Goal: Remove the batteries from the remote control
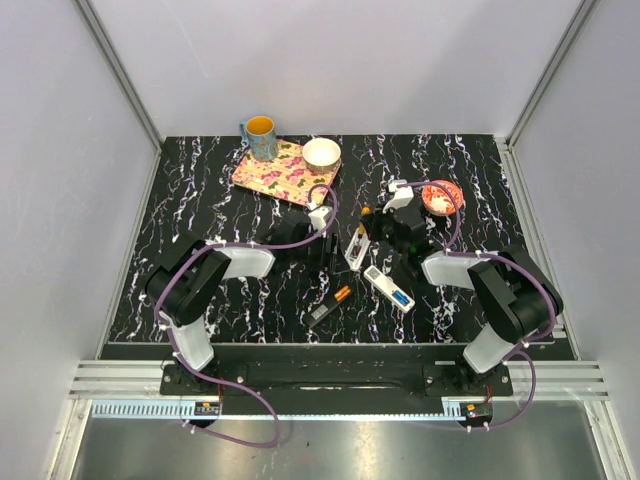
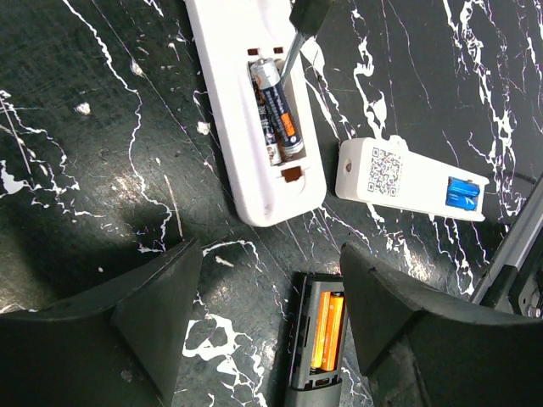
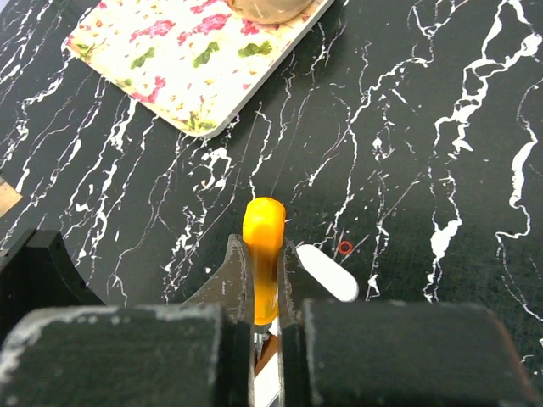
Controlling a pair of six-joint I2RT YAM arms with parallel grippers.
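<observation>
A long white remote control [image 2: 246, 144] lies back-up with its compartment open. Dark batteries with orange and blue bands [image 2: 280, 106] sit inside. A metal tool tip [image 2: 293, 52] touches their far end. My right gripper [image 3: 261, 254] is shut on that tool's orange handle [image 3: 264, 220]. My left gripper [image 2: 267, 250] hangs open just above the table. A black remote [image 2: 316, 373] holding two orange batteries [image 2: 327, 332] lies close to its right finger. A short white remote [image 2: 390, 174] shows a blue battery [image 2: 464, 193]. From above, the remotes [image 1: 357, 247] lie near both grippers.
A floral board [image 1: 280, 172] at the back left carries a white bowl [image 1: 321, 152], with an orange-filled mug [image 1: 260, 135] behind it. A pink dish [image 1: 442, 194] sits at the back right. The right arm's cable loops over it.
</observation>
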